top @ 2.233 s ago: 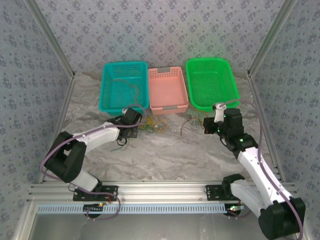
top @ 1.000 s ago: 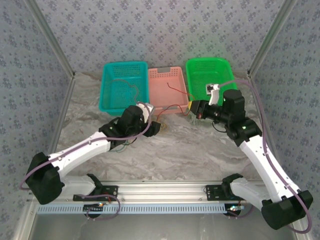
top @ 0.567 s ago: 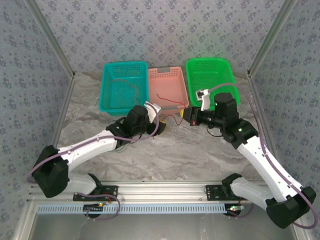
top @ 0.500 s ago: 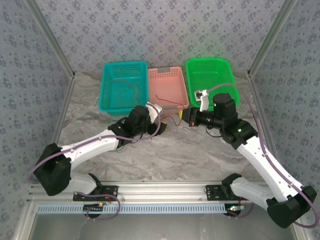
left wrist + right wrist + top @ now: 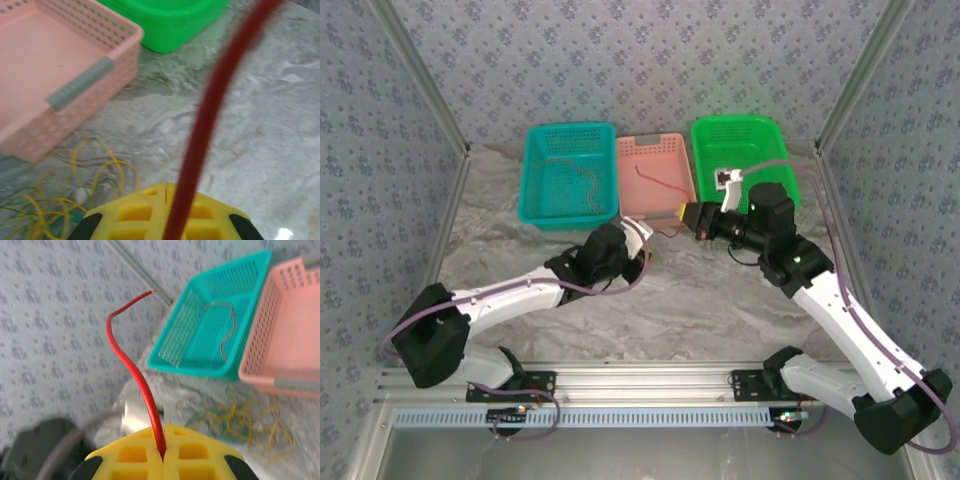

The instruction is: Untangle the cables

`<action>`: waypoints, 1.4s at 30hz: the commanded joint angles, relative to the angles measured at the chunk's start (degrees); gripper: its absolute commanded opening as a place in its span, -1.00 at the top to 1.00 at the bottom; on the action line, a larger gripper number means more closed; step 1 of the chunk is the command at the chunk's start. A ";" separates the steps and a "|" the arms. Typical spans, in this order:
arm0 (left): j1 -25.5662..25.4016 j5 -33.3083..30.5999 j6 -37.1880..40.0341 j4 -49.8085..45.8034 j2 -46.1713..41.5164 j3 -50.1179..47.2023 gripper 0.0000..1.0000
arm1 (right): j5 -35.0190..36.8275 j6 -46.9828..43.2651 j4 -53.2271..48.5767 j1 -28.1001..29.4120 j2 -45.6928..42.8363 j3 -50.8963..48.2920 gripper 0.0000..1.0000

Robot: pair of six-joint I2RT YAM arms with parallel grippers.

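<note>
My right gripper (image 5: 691, 218) (image 5: 164, 432) is shut on a red cable (image 5: 134, 365), which rises from the seam of its yellow fingers to a free end. It hovers by the front right corner of the pink basket (image 5: 657, 178), and part of the red cable (image 5: 658, 186) arcs over that basket. My left gripper (image 5: 646, 250) (image 5: 165, 189) is shut too, just in front of the pink basket. The red cable (image 5: 220, 95) comes up along its finger seam, blurred and close to the lens. A tangle of yellow and green cables (image 5: 60, 192) (image 5: 240, 420) lies on the table beside it.
A teal basket (image 5: 535, 180) (image 5: 200, 345) at the back left holds one dark cable (image 5: 584, 182) (image 5: 227, 330). A green basket (image 5: 775, 150) (image 5: 170, 25) stands at the back right. The pink basket (image 5: 75, 95) (image 5: 292, 350) sits between them. Patterned walls enclose the marbled table.
My left gripper has slid right and toward the front, and its open fingers have shut. My right gripper has moved left toward the pink basket, still carrying the red cable.
</note>
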 commanded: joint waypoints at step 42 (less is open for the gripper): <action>8.69 0.81 -31.04 -23.02 -5.57 36.14 -0.46 | 13.56 -32.39 -0.89 11.01 10.42 10.34 1.00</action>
